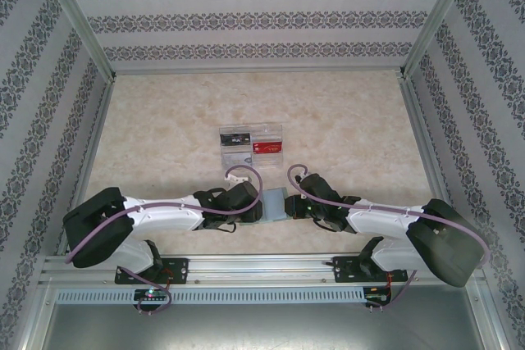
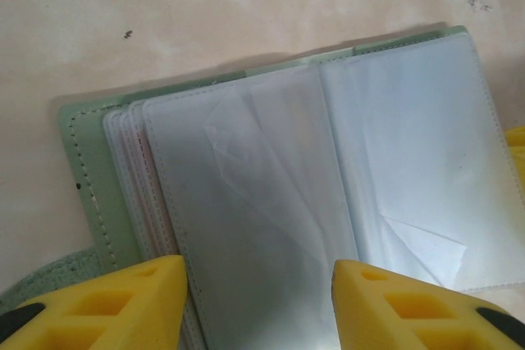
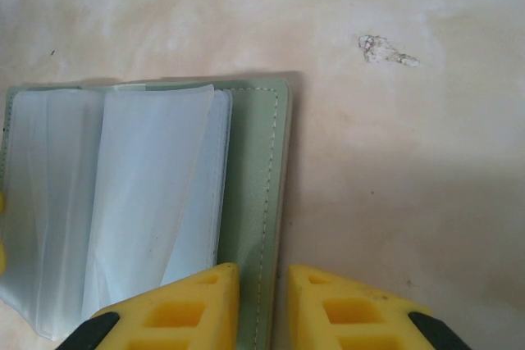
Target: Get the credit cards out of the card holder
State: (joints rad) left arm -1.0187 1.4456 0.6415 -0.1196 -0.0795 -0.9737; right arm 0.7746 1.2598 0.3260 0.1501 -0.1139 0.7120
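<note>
While table (image 1: pixel 344 120) carries it, card holder (image 1: pixel 274 204) lies open at near edge btwn yr arms, spine pointing away from bases | R gripper (image 3: pixel 262 280) part open at R cover edge | L gripper (image 2: pixel 258 272) half-spread, ungripped, over clear sleeves (image 2: pixel 246 202), so L is nearer.

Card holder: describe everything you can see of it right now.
The card holder lies open and flat on the table. It has a grey-green stitched cover and a stack of clear plastic sleeves, and the exposed sleeves look empty. The right gripper is partly open at the edge of its cover, and the left gripper stands open over its sleeves.
</note>
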